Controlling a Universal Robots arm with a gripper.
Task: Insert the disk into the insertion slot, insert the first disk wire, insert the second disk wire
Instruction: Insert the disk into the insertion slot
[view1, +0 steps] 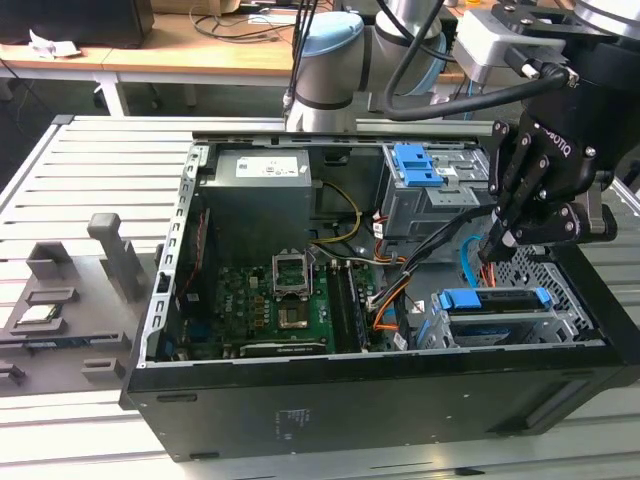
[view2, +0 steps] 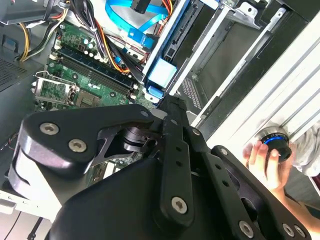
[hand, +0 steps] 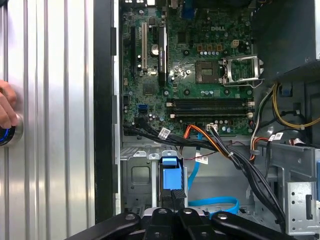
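The disk shows its blue end alone — the rest lies under the gripper; a hand is cut by the edge.

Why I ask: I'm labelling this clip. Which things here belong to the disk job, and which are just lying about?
Job: disk, insertion slot, red-orange wire bundle, light-blue cable, robot hand.
Lying about: motherboard, power supply, taller cage with blue latch, person's hand.
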